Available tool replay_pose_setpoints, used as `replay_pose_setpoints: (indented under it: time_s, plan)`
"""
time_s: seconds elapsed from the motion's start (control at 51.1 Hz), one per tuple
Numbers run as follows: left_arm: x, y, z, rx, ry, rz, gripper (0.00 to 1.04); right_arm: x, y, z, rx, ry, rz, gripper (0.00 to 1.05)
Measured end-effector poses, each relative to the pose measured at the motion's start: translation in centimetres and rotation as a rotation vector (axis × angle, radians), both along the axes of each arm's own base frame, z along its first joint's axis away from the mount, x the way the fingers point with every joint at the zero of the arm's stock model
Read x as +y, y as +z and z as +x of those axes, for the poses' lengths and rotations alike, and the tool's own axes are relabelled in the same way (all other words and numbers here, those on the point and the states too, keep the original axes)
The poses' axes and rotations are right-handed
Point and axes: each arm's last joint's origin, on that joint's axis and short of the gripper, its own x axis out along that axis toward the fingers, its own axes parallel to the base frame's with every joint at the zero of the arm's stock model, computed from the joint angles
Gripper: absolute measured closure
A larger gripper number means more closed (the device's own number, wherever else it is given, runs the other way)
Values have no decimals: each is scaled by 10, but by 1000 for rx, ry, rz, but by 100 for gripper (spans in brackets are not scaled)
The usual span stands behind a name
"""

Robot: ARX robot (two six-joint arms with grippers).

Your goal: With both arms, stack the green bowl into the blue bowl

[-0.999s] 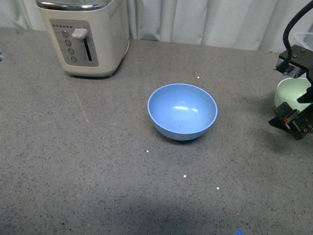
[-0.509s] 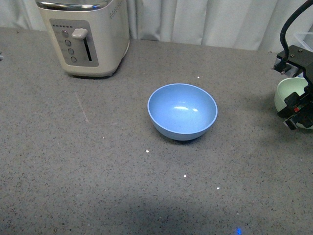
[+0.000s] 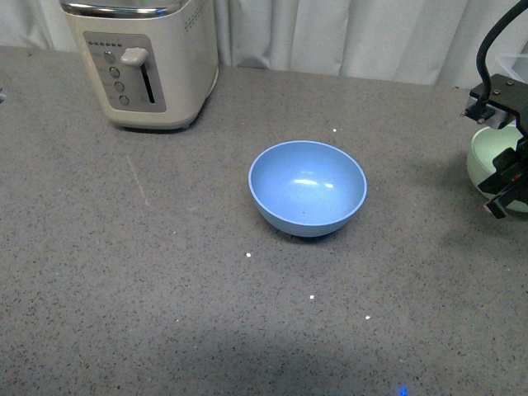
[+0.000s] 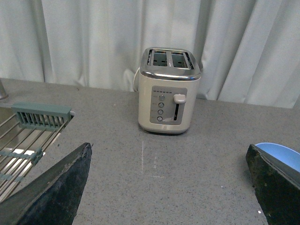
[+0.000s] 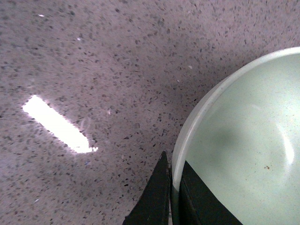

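Observation:
The blue bowl (image 3: 308, 187) stands upright in the middle of the grey counter; its rim (image 4: 280, 153) peeks in at the edge of the left wrist view. At the far right sits the pale green bowl (image 3: 492, 157), partly hidden behind my right arm. My right gripper (image 3: 501, 195) is shut on the green bowl's rim (image 5: 187, 136), one finger inside and one outside. My left gripper (image 4: 173, 187) is open over bare counter, facing the toaster, and is out of the front view.
A cream toaster (image 3: 144, 62) stands at the back left, also in the left wrist view as the toaster (image 4: 168, 91). A wire rack (image 4: 23, 136) lies to one side of the left gripper. White curtains hang behind the counter.
My right gripper has closed onto the green bowl's rim and moved up slightly; the bowl has shifted a little to the right. The blue bowl has not moved.

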Motion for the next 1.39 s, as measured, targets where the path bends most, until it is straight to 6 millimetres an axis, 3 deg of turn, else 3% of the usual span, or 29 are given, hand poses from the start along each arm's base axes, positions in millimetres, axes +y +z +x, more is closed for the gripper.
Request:
replay_pose_setpoints:
  time_s: [0.196, 0.274, 0.353, 0.47, 0.646, 0.881, 1.214, 1.39]
  plan:
    - [0, 0, 0, 0, 0, 0, 6, 38, 40, -22, -74, 160, 25, 103]
    - [0, 0, 0, 0, 0, 0, 6, 61, 58, -32, -124, 240, 18, 103]
    - [0, 0, 0, 0, 0, 0, 6, 98, 75, -45, -209, 347, -21, 103]
    - [0, 0, 0, 0, 0, 0, 6, 142, 70, -60, -205, 456, -21, 103]
    - [0, 0, 0, 0, 0, 0, 6, 175, 53, -72, -151, 509, -22, 103]
    - [0, 0, 0, 0, 0, 0, 6, 195, 31, -74, -103, 531, -42, 103]
    - [0, 0, 0, 0, 0, 0, 6, 198, 15, -70, -55, 482, -32, 103]
    - [0, 0, 0, 0, 0, 0, 6, 198, 15, -69, -52, 468, -23, 81]
